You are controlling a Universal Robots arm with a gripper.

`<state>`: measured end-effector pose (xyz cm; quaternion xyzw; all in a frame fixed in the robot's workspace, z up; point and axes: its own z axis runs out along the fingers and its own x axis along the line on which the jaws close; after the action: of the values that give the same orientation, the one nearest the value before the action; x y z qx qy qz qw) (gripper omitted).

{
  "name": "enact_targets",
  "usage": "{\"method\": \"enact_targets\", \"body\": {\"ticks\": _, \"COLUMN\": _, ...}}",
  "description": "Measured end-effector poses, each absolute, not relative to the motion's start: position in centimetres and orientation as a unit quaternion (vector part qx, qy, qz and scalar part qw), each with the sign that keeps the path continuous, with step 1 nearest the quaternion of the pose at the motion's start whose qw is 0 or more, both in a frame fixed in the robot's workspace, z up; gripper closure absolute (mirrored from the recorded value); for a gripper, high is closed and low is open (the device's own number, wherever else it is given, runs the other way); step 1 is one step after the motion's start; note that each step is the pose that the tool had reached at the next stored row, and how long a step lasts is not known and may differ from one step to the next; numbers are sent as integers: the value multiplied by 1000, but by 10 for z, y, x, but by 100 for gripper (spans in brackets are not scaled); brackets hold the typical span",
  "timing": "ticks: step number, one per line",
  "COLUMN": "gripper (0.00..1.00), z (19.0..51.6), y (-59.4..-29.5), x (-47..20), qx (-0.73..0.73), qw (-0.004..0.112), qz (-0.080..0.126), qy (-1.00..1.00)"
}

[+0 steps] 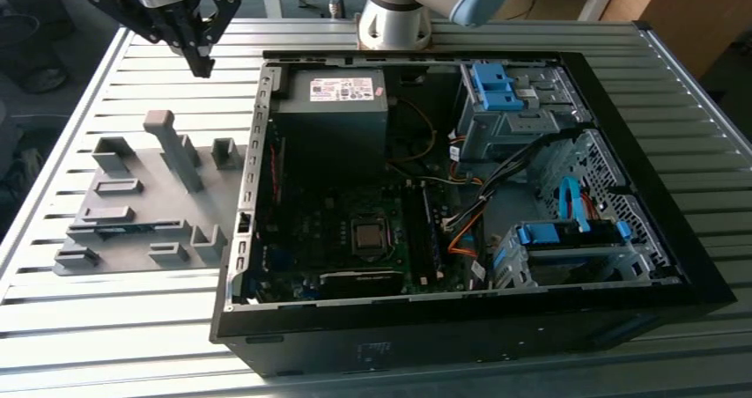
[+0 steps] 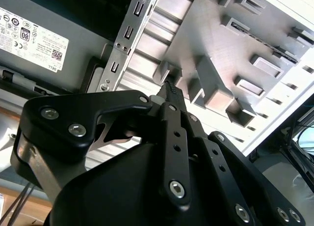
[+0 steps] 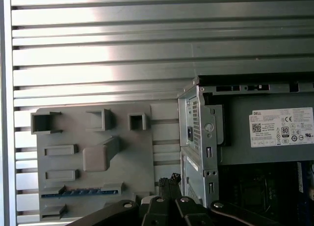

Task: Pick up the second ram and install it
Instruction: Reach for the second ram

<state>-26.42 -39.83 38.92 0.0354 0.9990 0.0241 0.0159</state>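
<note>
Your gripper (image 1: 201, 62), jaws pressed together and empty in the exterior view's upper left, hangs well apart from the ram (image 1: 118, 229) in the grey holder (image 1: 147, 206) lower left; descending closed could jab it.

The hand (image 1: 202, 66) hovers over the table (image 1: 94, 345), apart from the grey holder (image 1: 153, 206) seemingly carrying the second ram (image 1: 118, 229).

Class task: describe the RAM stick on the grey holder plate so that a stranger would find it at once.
Beside the open computer case, on the exterior view's left, lies a grey holder plate. The ram sits in one slot, the only blue strip among grey blocks.
</note>
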Motion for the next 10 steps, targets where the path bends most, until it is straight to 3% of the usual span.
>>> {"method": "enact_targets", "body": {"ticks": 10, "gripper": 89, "z": 389, "y": -398, "x": -267, "qx": 35, "qw": 16, "qz": 24, "qy": 999}}
